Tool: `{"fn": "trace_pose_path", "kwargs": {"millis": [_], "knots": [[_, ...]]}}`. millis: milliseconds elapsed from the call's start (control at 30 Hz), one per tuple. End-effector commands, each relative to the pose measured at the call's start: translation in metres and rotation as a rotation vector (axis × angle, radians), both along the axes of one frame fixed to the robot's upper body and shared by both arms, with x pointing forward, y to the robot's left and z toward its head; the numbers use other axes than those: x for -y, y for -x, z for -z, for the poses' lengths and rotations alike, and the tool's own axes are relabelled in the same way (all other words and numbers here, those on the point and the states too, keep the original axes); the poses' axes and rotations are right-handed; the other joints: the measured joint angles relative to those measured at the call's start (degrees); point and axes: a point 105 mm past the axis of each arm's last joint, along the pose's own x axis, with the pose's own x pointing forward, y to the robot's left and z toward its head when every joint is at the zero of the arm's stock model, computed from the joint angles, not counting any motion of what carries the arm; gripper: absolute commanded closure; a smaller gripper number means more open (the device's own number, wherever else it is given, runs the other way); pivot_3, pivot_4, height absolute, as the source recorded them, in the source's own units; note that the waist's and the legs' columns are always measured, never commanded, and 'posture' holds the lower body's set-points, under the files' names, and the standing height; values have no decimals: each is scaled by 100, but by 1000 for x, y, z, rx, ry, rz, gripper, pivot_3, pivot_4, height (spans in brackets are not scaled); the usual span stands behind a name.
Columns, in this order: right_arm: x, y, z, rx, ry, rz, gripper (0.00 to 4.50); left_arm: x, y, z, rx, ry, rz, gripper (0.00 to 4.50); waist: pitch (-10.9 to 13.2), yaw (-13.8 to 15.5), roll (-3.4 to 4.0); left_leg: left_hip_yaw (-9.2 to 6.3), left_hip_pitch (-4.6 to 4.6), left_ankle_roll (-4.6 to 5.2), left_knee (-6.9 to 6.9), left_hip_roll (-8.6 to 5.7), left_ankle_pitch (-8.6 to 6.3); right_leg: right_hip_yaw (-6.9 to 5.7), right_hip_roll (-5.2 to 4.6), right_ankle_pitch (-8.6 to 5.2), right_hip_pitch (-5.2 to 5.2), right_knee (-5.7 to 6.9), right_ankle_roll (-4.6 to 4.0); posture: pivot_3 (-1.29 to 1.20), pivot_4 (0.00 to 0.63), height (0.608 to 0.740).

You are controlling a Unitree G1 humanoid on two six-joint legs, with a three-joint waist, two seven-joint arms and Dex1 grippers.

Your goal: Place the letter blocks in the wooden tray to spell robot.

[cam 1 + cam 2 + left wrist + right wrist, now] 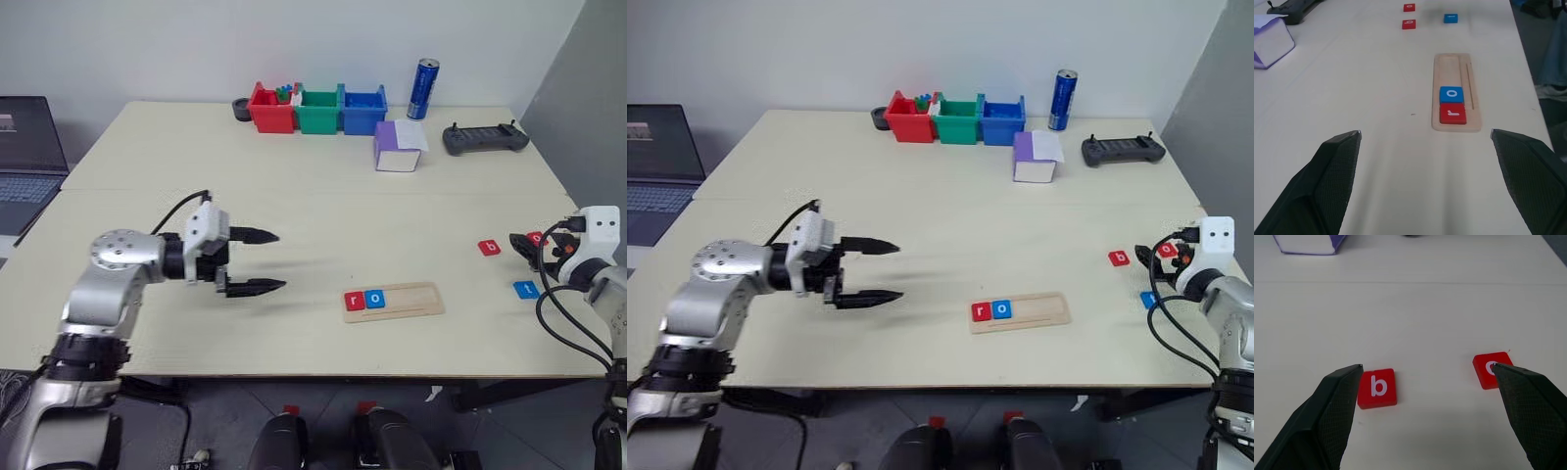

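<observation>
A pale counter [294, 215] is carrying the wooden tray [411, 303] near centre, holding r and o. The right pincer [1427, 368], spread empty, is hovering between the red b tile [1377, 388] and red o tile [1488, 370]; it risks grabbing the wrong one. The left pincer [257, 260] is spread too.

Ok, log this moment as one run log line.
wooden tray: r, o placed | red b block, red o block, blue t block: on table | left gripper: open | right gripper: open, between b and o
</observation>
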Motion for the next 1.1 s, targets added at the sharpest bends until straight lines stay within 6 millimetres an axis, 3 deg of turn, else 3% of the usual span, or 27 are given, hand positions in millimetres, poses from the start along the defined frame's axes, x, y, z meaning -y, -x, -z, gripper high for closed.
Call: {"fn": "trace_pose_path", "kwargs": {"millis": [33,133,500,800,1100], "knots": [[-2,10,-7,2,17,-76,0,0,13,-21,34,42,35,22,0,16,0,0,0,0,0,-2,0,0,-2,0,0,0,0,0,150,740],[-1,14,-11,3,6,-107,0,0,17,-20,23,51,32,22,0,24,0,0,-2,1,2,-3,-1,0,-3,0,1,-2,0,0,150,740],[-12,-5,-6,-32,8,-142,0,1,31,-9,-4,29,42,22,0,-4,0,0,2,1,-2,1,0,0,1,0,-1,1,0,0,150,740],[-11,-24,-9,-55,17,-155,0,-3,32,1,22,-42,10,22,0,3,0,1,0,1,-3,0,0,1,1,0,-2,0,0,0,150,740],[-11,-30,-4,-61,5,-162,0,-3,34,1,43,-41,-6,22,1,7,1,1,0,1,-3,0,0,2,0,0,-2,-1,0,0,150,740]]}}
